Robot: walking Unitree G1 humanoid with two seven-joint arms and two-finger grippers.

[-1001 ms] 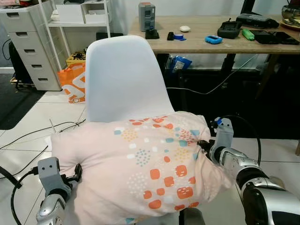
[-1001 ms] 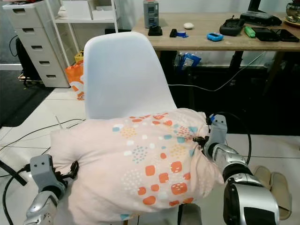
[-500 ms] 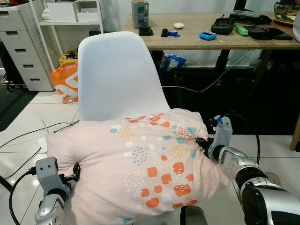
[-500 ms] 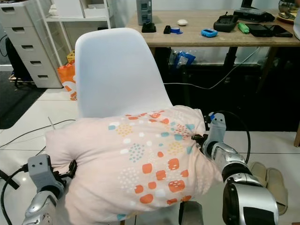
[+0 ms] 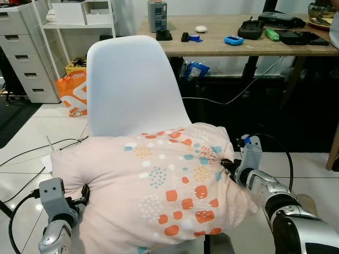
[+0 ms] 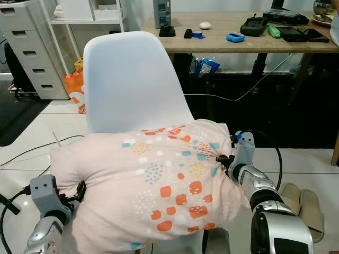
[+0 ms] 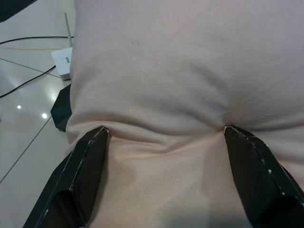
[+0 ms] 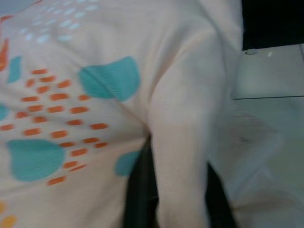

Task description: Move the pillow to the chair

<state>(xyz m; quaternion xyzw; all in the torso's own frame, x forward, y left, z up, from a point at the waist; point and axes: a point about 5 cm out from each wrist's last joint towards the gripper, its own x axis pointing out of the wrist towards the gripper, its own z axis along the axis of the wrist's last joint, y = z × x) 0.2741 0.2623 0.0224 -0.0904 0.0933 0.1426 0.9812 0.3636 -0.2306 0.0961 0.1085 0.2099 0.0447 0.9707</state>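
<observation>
Pillow (image 5: 159,190) placement is the step in hand, I judge: it lies over the seat of the chair (image 5: 132,84), front edge overhanging toward the robot, carried at both ends. Left gripper (image 7: 166,137) has its two fingers spread wide with fabric bunched between them; right gripper (image 5: 229,165) pinches a fold at the pillow's right corner, its fingers narrow around the cloth. To do it well, push the pillow back until it rests against the backrest, then let go with both together so it neither tips nor slides off. Count: one pillow, one chair, two grippers, one bench (image 5: 222,45) behind, one drawer unit (image 5: 24,53).
</observation>
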